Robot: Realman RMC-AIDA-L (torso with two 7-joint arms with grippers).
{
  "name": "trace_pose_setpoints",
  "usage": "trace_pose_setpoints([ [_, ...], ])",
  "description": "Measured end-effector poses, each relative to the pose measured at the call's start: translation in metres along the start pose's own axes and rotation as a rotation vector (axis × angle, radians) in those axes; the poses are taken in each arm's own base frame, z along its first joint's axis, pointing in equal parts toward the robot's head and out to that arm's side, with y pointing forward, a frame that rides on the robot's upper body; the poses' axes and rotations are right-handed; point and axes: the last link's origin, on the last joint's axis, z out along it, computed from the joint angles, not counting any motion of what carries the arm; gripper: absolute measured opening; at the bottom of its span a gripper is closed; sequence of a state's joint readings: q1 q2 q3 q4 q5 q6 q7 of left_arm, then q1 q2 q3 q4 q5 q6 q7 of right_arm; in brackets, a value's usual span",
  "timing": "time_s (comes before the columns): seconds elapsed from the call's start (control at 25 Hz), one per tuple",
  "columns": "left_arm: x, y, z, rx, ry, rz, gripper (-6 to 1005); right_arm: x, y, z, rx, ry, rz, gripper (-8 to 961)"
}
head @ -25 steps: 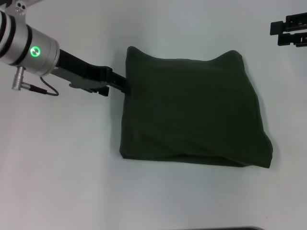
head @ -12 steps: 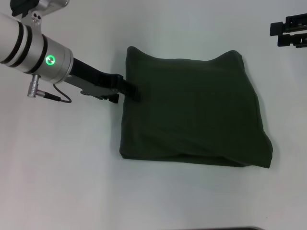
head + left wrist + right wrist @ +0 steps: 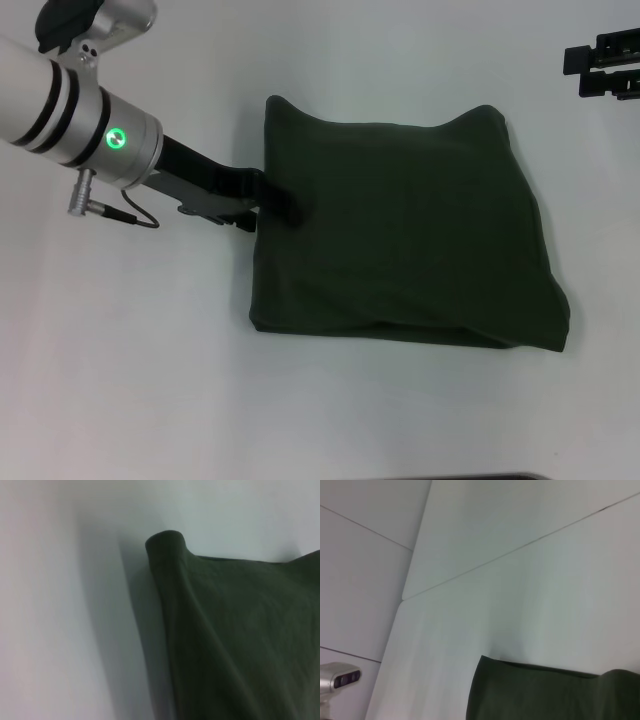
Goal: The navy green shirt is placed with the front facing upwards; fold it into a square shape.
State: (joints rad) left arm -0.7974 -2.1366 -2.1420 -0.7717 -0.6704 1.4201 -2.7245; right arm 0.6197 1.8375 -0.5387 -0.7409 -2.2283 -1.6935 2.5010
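Left gripper (image 3: 283, 207) at the folded navy green shirt (image 3: 400, 240) on the white tabletop (image 3: 150, 380).

Its fingers reach onto the shirt's left edge, probably to press or tidy the fold; whether they pinch cloth, I cannot tell. The near-square bundle lies mid-tabletop, slightly longer across, its peaked corners pointing away from the robot. Right gripper (image 3: 605, 68) is parked far right, finger gap unclear.

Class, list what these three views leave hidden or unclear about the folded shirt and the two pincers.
- Left pincer, head view: tips lie dark against the navy green shirt, so their state is unreadable.
- Right pincer, head view: cut off by the picture's edge.
- Shirt's lettering and label: not visible in any view.
- Both wrist views: own fingers out of frame.
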Motion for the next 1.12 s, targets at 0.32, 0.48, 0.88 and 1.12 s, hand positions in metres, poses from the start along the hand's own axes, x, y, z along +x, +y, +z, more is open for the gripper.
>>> trace_pose_setpoints([
  [0.32, 0.002, 0.005, 0.002, -0.013, -0.002, 0.005, 630, 0.000, 0.000, 0.000, -0.002, -0.002, 0.002, 597],
  [0.48, 0.004, 0.007, 0.002, -0.013, 0.001, 0.005, 620, 0.000, 0.000, 0.000, -0.003, -0.002, 0.002, 596],
  [0.88, 0.004, 0.011, 0.007, -0.018, -0.012, 0.009, 594, 0.000, 0.000, 0.000, -0.003, -0.002, 0.001, 596],
  [1.12, 0.003, 0.013, 0.013, -0.012, -0.048, 0.012, 578, 0.000, 0.000, -0.001, -0.003, -0.004, 0.004, 597],
])
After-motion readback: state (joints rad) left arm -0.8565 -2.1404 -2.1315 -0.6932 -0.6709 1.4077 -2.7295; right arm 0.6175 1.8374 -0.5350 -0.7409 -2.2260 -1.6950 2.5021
